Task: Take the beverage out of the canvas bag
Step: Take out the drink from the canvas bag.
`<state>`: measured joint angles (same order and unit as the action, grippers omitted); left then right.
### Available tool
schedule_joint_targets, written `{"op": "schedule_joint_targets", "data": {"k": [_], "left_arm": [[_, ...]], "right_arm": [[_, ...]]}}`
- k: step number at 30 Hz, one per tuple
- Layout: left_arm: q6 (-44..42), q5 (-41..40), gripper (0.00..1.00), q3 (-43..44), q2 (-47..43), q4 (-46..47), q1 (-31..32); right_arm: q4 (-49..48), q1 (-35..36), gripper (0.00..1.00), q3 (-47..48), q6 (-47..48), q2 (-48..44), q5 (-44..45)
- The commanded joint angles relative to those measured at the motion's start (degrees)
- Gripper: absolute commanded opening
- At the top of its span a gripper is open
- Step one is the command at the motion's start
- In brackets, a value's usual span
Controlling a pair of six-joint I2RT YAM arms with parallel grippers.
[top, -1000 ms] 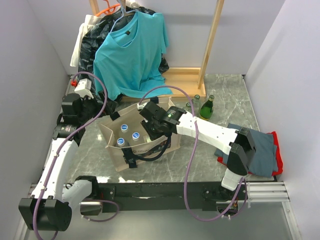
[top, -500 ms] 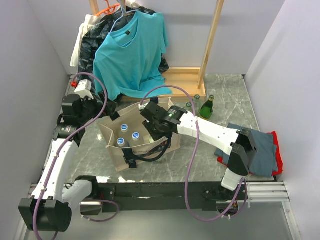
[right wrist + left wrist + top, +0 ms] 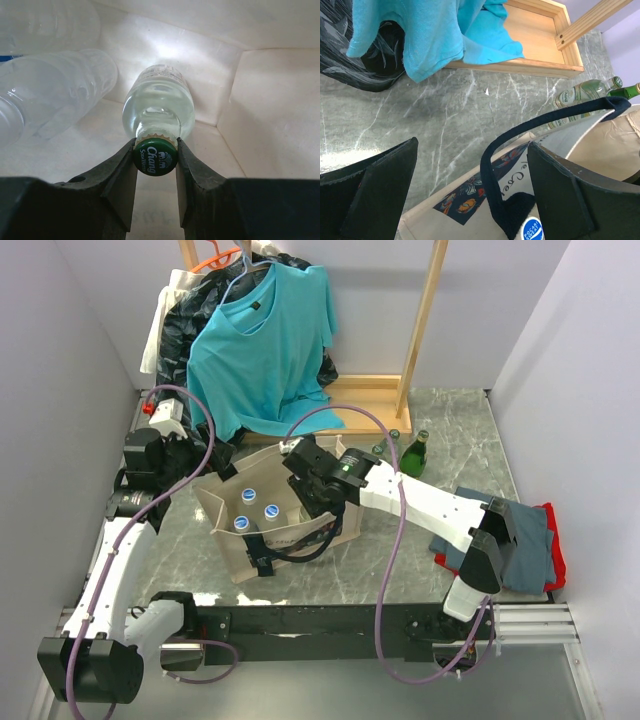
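In the right half of the boxy beige canvas bag (image 3: 260, 110), the right gripper (image 3: 155, 161) was clamped on the green-capped clear glass bottle (image 3: 159, 107) at its cap. The bottle was likely heavy, slick and breakable; the cap seemed the safest hold.

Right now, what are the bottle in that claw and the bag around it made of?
The bottle looks like clear glass, glossy with a bright glare; its crimped green cap looks like painted metal. The canvas bag seems to be matte beige cloth, creased at its folds, though no weave shows here.
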<state>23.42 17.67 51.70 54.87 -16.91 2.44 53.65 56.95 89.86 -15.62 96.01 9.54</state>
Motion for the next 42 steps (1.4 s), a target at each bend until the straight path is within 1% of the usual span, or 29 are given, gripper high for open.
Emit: {"op": "schedule_joint_targets", "data": {"k": [1,14,32,42], "left_arm": [[-0.1,0.6,0.96,0.3,-0.3,2.3,-0.2],[-0.1,1.5,0.96,0.5,0.4,2.8,-0.2],[-0.1,1.4,0.96,-0.1,0.2,3.1,-0.2],[0.2,1.4,0.96,-0.4,-0.2,3.1,-0.2]], "right_arm": [[-2.6,0.1,0.0,5.8,0.0,-5.7,2.9],[-1.7,0.2,0.0,11.0,1.1,-3.8,4.3],[-1.5,0.1,0.0,17.4,2.7,-2.5,9.0],[-2.4,0.0,0.0,18.3,3.1,-3.2,9.4]]}}
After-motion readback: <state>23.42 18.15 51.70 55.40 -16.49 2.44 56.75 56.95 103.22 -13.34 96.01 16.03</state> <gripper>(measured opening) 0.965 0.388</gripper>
